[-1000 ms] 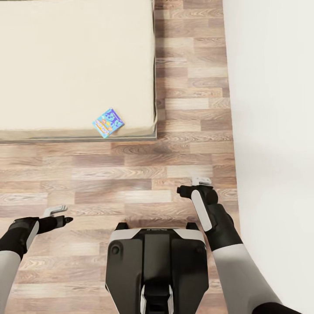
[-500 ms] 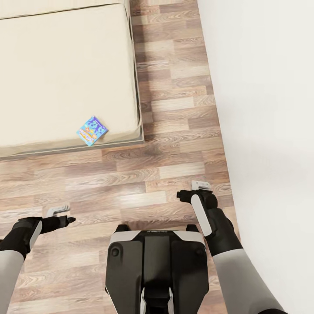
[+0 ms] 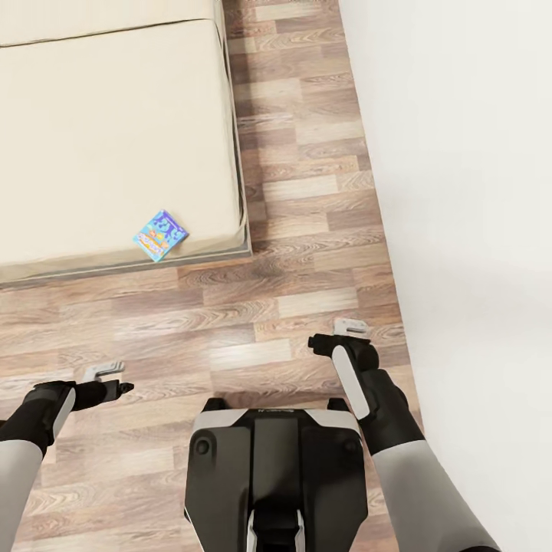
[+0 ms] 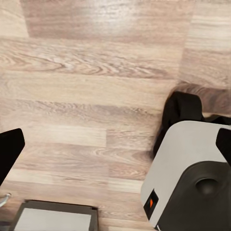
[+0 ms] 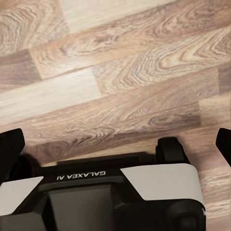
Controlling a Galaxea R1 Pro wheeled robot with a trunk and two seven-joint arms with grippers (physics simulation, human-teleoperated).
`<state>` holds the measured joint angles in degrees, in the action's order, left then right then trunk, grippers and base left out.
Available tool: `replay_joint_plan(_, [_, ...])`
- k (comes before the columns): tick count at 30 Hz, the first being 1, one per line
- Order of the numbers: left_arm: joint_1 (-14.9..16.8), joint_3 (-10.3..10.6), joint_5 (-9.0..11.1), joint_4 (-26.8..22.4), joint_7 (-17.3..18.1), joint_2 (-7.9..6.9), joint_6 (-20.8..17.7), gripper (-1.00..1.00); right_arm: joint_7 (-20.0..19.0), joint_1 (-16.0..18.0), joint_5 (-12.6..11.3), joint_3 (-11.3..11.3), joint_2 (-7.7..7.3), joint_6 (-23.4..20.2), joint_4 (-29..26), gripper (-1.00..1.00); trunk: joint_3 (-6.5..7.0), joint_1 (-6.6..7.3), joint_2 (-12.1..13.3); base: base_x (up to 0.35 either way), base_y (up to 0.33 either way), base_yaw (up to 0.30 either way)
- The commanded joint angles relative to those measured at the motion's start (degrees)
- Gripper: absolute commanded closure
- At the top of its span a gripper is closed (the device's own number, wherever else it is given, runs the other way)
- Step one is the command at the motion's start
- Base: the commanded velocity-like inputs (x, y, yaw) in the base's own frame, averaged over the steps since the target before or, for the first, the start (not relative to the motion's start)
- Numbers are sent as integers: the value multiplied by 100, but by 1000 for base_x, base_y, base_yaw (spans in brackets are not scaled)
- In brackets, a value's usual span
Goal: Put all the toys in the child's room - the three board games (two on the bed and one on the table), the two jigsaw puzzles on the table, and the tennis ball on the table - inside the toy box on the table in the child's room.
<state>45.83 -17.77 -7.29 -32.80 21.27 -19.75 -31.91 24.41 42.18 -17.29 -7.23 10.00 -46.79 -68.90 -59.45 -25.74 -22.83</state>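
- The bed [image 3: 115,138] fills the upper left of the head view, its beige mattress bare except for 1 box. Compared with 1 second ago the whole picture has slid left and tilted, so the base and camera have turned; the bed itself has not moved.
- The wooden floor [image 3: 253,307] lies between the robot and the bed frame, and a white wall [image 3: 475,192] runs down the right.
- The robot's base [image 3: 276,475] sits at the bottom, well apart from the bed, so I judge it is approaching, not yet reaching.
- The right gripper [image 3: 353,328] hangs over the floor, its fingers spread and holding nothing.
- The left gripper [image 3: 103,373] is likewise spread and empty.
- 1 board game [image 3: 160,235] lies flat near the mattress's front edge, close to its right corner, untouched; it looks like the next pick.
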Motion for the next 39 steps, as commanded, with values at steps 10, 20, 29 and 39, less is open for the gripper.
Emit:
replay_joint_plan(10, [5,-61,-22,-7,46,-13,-36,-100,62,1,-48,-35,0,69,-7,-100,40,-4,-9,0,0,136])
replay_joint_plan(20, [4,-49,-8,-7,45,11,-30,-100,62,-104,-50,-41,0,405,-26,-100,51,-4,-9,0,0,21])
replay_joint_plan(29, [4,-40,-41,-7,10,197,8,-100,63,-124,-59,-34,0,432,-16,-100,119,-4,-9,0,0,70])
replay_joint_plan(39, [4,-47,-52,-7,27,221,30,-100,63,-123,-56,-35,0,449,50,-100,208,-4,-9,0,0,132])
